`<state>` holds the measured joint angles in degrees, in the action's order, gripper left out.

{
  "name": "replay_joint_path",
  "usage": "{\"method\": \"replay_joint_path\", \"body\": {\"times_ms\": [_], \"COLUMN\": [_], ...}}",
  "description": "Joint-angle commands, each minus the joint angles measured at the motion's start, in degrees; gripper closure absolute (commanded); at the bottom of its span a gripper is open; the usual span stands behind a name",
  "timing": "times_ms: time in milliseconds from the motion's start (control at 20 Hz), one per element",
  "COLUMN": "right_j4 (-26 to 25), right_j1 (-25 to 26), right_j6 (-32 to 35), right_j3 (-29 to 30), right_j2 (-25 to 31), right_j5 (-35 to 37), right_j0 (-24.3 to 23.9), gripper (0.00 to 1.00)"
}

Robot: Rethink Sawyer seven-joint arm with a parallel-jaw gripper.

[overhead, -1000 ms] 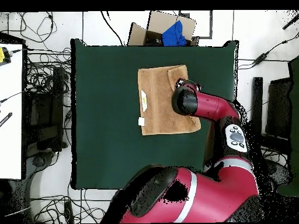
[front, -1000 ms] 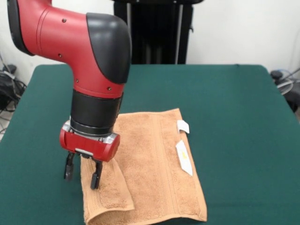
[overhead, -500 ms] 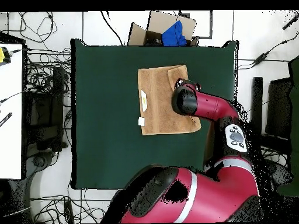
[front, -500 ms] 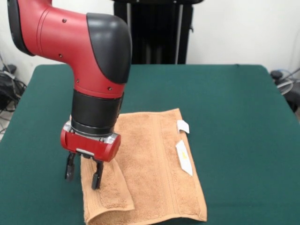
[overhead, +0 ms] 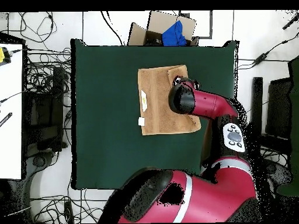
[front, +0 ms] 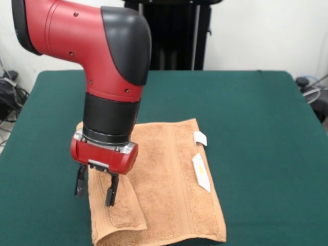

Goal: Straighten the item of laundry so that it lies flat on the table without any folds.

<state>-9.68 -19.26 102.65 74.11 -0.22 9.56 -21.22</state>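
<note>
The orange-tan towel (front: 166, 174) lies on the green table (front: 256, 118) near its front edge. Its left side is folded over into a narrow flap (front: 120, 207). Two white tags (front: 201, 171) lie at its right edge. My gripper (front: 96, 186) points down and is open over the towel's left edge. One finger hangs over the bare table and the other over the flap. I cannot tell whether the tips touch. In the overhead view the towel (overhead: 156, 99) shows with the arm's wrist (overhead: 182, 97) covering its right part and hiding the gripper.
The robot's black pedestal (front: 169, 36) stands behind the table. In the overhead view a cardboard box with a blue item (overhead: 170, 30) sits beyond the table's top edge. Cables lie on the floor at the left (overhead: 44, 99).
The arm has shifted slightly to the right in the front view, further over the towel's folded edge. The gripper stays open and the towel has not moved.
</note>
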Motion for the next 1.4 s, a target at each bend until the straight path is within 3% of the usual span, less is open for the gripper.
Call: {"method": "replay_joint_path", "body": {"times_ms": [50,1400], "right_j4": [0.0,2.6], "right_j1": [-0.9,2.5], "right_j6": [6.5,9.5], "right_j3": [5.2,2.3], "right_j2": [2.9,3.3], "right_j5": [2.7,0.3], "right_j0": [2.4,3.7], "gripper": [0.0,0.0]}}
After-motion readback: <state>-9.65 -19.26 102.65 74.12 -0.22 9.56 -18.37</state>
